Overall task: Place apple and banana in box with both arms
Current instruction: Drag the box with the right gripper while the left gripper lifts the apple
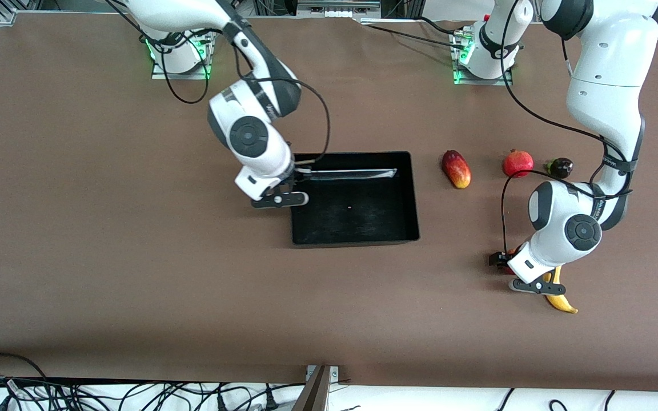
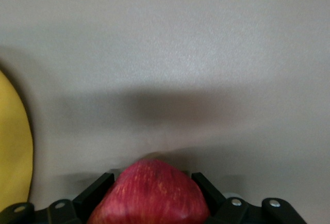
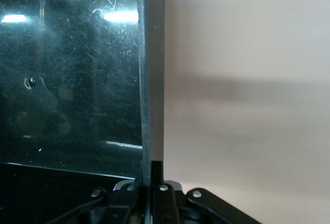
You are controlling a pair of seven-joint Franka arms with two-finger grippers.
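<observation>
Nearest the front camera we find the banana (image 1: pixel 560 297) lying on the table (image 1: pixel 135 274) toward the left arm's end, mostly covered by the left arm's wrist, with its yellow side also showing at the edge of the left wrist view (image 2: pixel 13 152). Just beside it sits the apple (image 2: pixel 149 193), and the left gripper (image 1: pixel 503 264) is down at table level around it: in the left wrist view we see the red, streaky fruit filling the gap between the two black fingers (image 2: pixel 95 190), which press against both its sides, so the hand is closed partway on the apple. In the front view only a sliver of red shows beside the wrist. Farther from the camera, near the middle of the table, lies the box (image 1: pixel 412 194), black and glossy. The right gripper (image 1: pixel 295 185) is at the box's wall on the right arm's end; the right wrist view shows that upright wall (image 3: pixel 152 79) running straight down between the fingers, which are closed narrowly on its rim. Farther still, toward the left arm's end, we see a mango (image 1: pixel 456 169), a round red fruit (image 1: pixel 518 163) and a small dark fruit (image 1: pixel 560 167) in a row, apart from one another.
</observation>
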